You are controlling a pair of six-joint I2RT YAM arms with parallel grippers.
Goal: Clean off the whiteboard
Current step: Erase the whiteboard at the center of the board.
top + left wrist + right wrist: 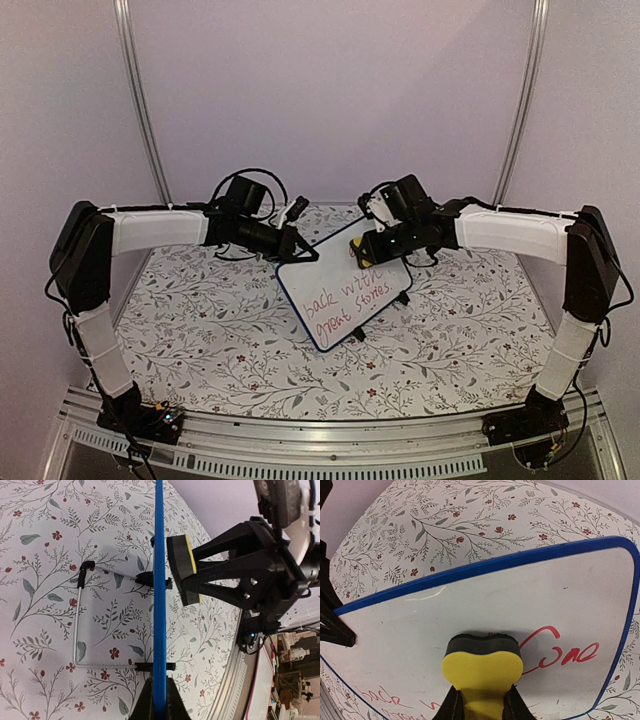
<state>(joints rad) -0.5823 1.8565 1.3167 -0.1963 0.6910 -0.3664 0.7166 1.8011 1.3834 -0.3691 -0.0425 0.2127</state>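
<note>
Item: whiteboard (345,295), blue-edged, tilted above the floral table (200,330), between the two grippers. Writing: "Come" in red (read from the right wrist view), then "back with" in red and "great stories" in red. Left gripper (298,250): clamped on the whiteboard's upper left edge. Right gripper (362,250): clamped on a yellow-and-black eraser (482,667), black face at the whiteboard's top beside "Come"; contact unclear.

We see the whiteboard (340,290) near the middle of the floral table cover (230,340). It is a small white rectangle with a thin blue frame and rounded corners. It stands turned diagonally and leaning back on two black feet (358,334). Red handwriting (560,655) remains, reading "Come back with great stories", and part of its face is bare white.
</note>
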